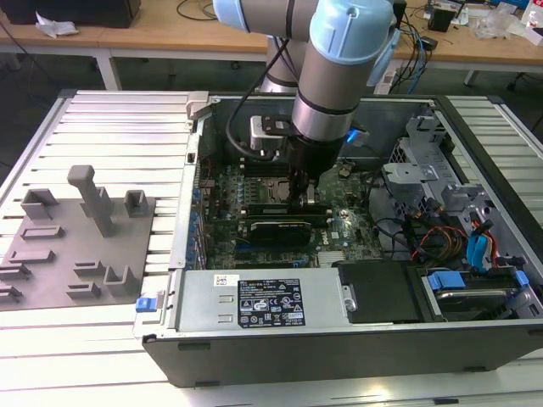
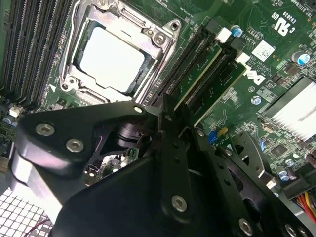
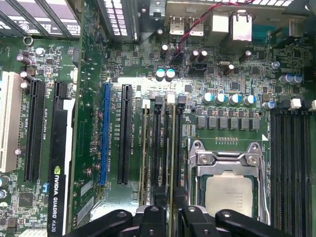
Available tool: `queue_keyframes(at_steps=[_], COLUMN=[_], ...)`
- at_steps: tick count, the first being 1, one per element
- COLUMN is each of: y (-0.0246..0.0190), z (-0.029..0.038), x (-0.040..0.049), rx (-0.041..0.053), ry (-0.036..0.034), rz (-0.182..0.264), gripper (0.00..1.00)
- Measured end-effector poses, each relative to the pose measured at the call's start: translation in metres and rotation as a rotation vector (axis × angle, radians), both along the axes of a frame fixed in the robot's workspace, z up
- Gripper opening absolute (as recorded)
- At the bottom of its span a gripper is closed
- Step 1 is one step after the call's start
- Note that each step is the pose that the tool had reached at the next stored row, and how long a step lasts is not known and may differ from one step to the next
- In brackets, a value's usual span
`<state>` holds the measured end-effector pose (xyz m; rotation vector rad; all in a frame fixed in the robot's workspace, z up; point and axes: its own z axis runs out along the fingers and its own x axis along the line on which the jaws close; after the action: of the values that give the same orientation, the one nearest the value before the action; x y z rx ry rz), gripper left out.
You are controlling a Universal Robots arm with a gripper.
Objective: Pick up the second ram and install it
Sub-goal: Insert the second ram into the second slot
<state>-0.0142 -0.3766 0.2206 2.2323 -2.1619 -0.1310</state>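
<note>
**Second stick over its slot**

My pincer [image 3: 170,217] is slightly open around the second ram [image 3: 171,163], edge-down in the slot beside the CPU socket [image 3: 229,187]. It looks light, stiff and fragile; my fingers flank its long flat faces.

Bright, even overhead room light in the exterior view; soft shadow under the arm [image 1: 335,93] inside the case. Glare whites out the processor lid [image 2: 112,59] in the second wrist view. Near gripper parts blur in both wrist views.
</note>
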Motion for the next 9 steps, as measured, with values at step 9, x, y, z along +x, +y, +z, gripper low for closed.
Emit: queue_keyframes(at_steps=[9], y=[0.0001], z=[0.0495], x=[-0.0004], rx=[0.0002], ry=[-0.0037], rz=[0.0], gripper=[0.11])
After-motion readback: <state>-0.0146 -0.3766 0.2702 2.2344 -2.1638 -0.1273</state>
